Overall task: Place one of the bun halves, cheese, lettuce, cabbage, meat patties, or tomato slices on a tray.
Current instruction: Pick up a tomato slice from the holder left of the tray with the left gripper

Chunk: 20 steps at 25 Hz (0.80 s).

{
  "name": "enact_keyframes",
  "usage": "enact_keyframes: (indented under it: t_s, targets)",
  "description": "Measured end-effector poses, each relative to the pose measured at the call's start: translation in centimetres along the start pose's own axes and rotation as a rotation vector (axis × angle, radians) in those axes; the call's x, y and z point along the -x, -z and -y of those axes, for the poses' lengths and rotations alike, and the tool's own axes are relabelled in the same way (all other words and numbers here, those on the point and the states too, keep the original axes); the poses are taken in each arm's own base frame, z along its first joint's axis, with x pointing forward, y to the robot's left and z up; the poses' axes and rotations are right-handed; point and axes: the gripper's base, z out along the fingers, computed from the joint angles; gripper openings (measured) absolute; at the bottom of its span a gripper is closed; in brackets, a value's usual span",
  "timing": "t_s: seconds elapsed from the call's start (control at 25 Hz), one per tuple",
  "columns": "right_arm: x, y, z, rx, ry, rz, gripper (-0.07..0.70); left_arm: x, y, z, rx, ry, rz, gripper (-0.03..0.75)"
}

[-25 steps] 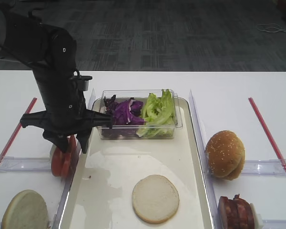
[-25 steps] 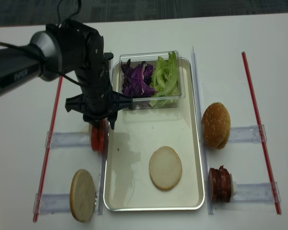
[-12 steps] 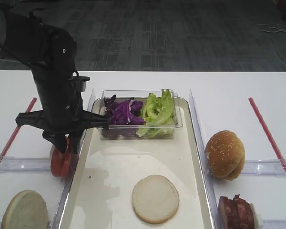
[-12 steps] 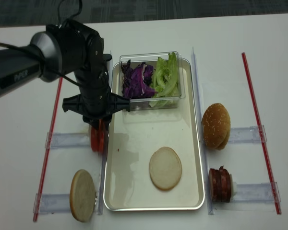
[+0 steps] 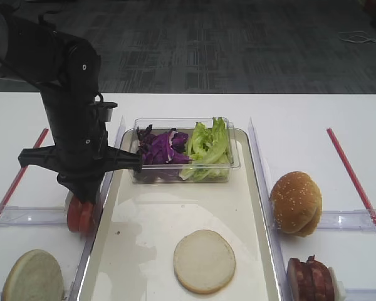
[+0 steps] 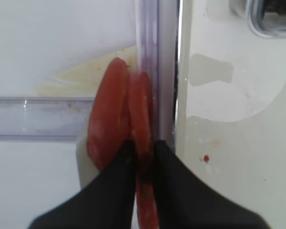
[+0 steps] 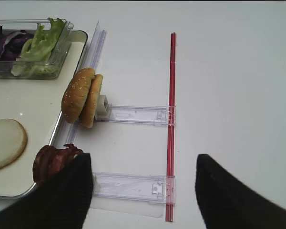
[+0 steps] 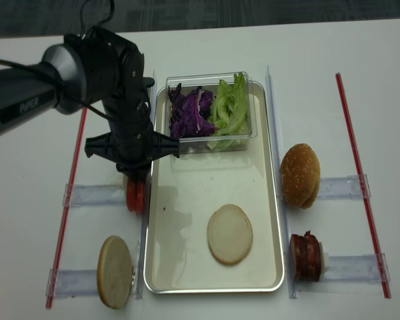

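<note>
Two tomato slices [image 6: 115, 114] stand on edge in a clear rack just left of the cream tray [image 5: 175, 207]. My left gripper [image 6: 144, 150] reaches down from above and is shut on the right-hand slice [image 6: 142, 109], one dark finger on each face. From above, the gripper [image 8: 137, 181] hides the tops of the slices [image 8: 135, 196]. A flat bun half [image 5: 204, 260] lies on the tray. My right gripper [image 7: 143, 191] hangs open over the table beside the meat patties [image 7: 50, 162], holding nothing.
A clear tub at the tray's far end holds purple cabbage [image 5: 163, 147] and lettuce [image 5: 207, 144]. A sesame bun [image 5: 296, 202] and patties [image 5: 310, 279] stand in racks to the right. Another flat bun half [image 5: 31, 276] sits lower left. Red strips [image 8: 350, 160] border both sides.
The left gripper's fingers have stayed over the tomato slices and narrowed from half open until they pinch one slice. The right arm has not moved.
</note>
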Motion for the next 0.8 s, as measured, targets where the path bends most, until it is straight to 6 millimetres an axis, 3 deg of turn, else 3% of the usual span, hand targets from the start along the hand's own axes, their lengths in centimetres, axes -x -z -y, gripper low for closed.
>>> enact_keyframes:
  t_s: [0.16, 0.8]
  targets:
    - [0.00, 0.00, 0.00, 0.000, 0.000, 0.000, 0.470, 0.00, 0.00, 0.00, 0.000, 0.000, 0.000, 0.075]
    - [0.00, 0.00, 0.03, -0.003, 0.002, 0.000, 0.470, 0.01, 0.00, -0.01, 0.001, -0.001, 0.001, 0.055]
